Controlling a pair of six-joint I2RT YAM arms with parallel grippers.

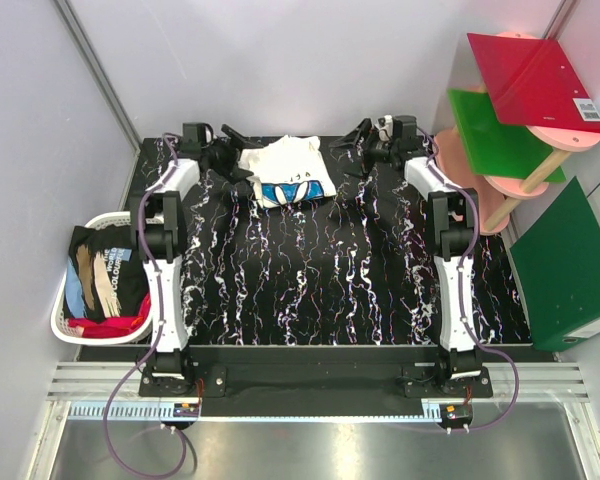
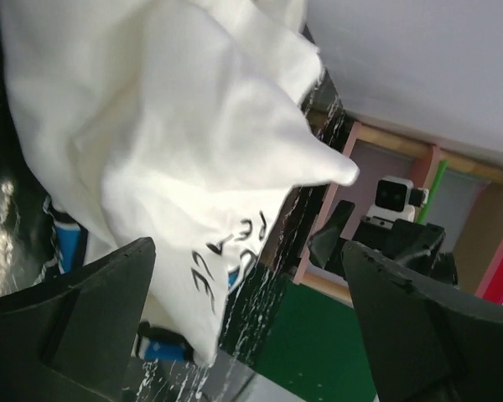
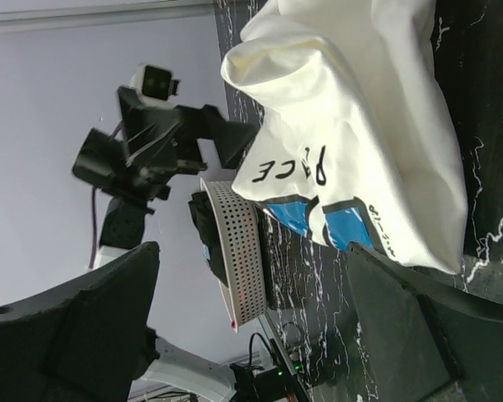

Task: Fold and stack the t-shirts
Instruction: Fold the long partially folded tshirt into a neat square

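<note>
Top external: cream t-shirt, printed end toward arm bases; left gripper, right gripper wide, empty.

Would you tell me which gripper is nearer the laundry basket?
Left. The left gripper hangs beyond the basket, beside the cream t-shirt; the right gripper is across that shirt, farther away.
</note>
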